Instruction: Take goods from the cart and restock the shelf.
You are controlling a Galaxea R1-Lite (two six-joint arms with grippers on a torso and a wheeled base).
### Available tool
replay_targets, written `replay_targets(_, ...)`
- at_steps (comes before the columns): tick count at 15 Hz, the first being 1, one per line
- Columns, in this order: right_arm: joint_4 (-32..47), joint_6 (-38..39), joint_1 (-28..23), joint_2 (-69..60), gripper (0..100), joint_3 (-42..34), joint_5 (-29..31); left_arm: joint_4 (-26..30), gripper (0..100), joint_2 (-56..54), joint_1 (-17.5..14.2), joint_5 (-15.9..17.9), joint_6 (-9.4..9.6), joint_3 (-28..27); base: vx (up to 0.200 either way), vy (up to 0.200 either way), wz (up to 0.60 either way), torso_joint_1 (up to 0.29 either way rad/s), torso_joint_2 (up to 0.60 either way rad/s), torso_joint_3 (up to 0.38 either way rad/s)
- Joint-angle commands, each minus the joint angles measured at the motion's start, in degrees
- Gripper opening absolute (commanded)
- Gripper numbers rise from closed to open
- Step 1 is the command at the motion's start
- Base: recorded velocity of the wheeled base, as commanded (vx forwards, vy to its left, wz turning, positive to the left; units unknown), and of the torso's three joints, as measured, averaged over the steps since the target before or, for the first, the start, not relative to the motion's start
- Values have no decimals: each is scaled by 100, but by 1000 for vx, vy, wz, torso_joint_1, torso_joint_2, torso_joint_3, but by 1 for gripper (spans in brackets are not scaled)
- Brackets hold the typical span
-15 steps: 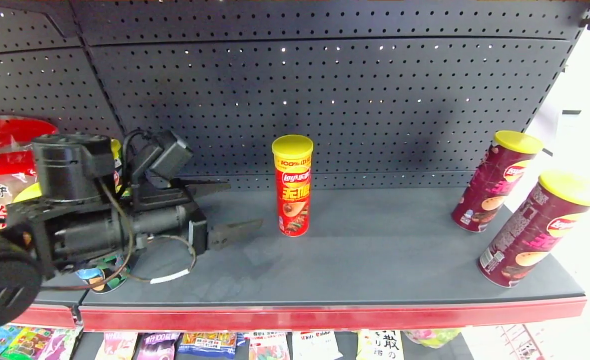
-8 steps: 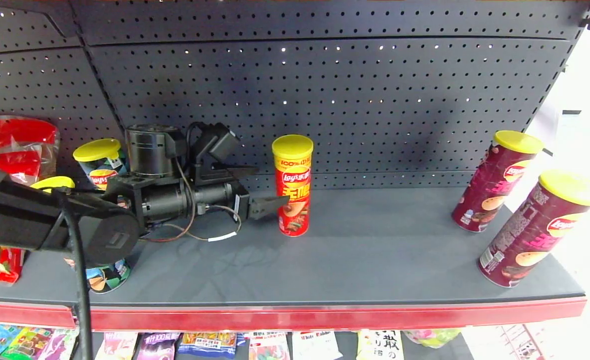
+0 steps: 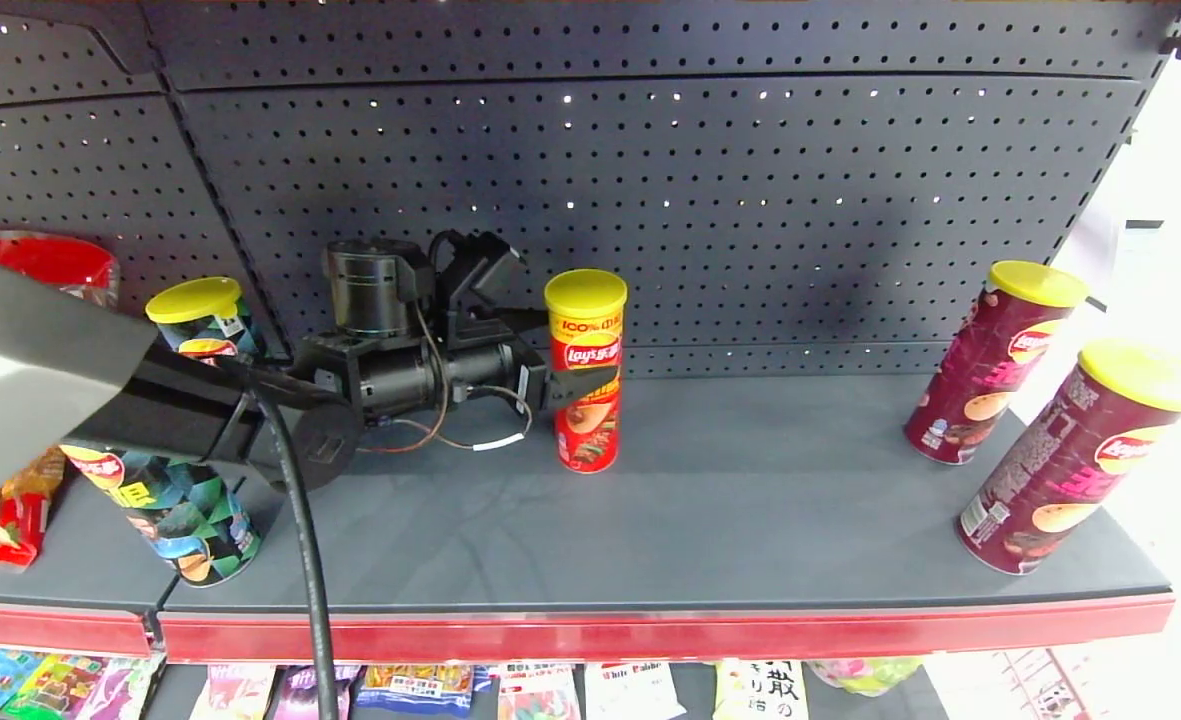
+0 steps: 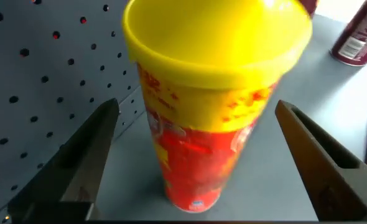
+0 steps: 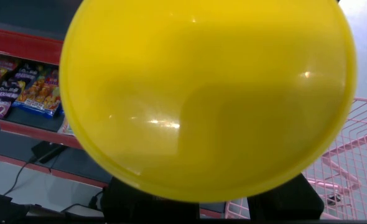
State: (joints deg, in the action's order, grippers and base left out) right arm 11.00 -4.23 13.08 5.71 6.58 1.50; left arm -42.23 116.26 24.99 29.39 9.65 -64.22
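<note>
Behind the left arm, two dark patterned cans (image 3: 165,515) with yellow lids stand beside red snack bags (image 3: 45,262). The arm lies level and low over the grey shelf (image 3: 750,520), and the left gripper (image 3: 572,365) is spread wide around an upright red can (image 3: 587,420) with a yellow label band, one finger (image 4: 84,168) on each side and neither touching. Two maroon cans (image 3: 990,365) stand well beyond it. The right gripper (image 5: 211,208) grips a yellow-lidded can (image 5: 208,93) above a pink cart (image 5: 357,155).
</note>
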Motion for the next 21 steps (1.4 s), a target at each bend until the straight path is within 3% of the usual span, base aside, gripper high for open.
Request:
replay_targets(1,-1,1,2,10,0,1,-1,-5,100,160,-3,-4,1,-117,0,0,0,0,0,0)
replay_targets(7,-1,-8,2,10,0,1,-1,-5,100,450,6,-12,1,-671,0,0,0,0,0,0)
replay_targets(8,-1,1,2,10,0,1,-1,-5,0,485,15,-12,1,-715,0,0,0,0,0,0)
replay_targets(15,-1,71,2,10,0,1,8,-14,0,248,94,111,-16,-266,0,0,0,0,0,0)
replay_targets(17,-1,71,2,10,0,1,8,22,0,-174,94,585,-25,191,0,0,0,0,0,0)
replay_targets(21,-1,63,2,10,0,1,8,-5,0,-1071,94,1130,-16,1131,0,0,0,0,0,0)
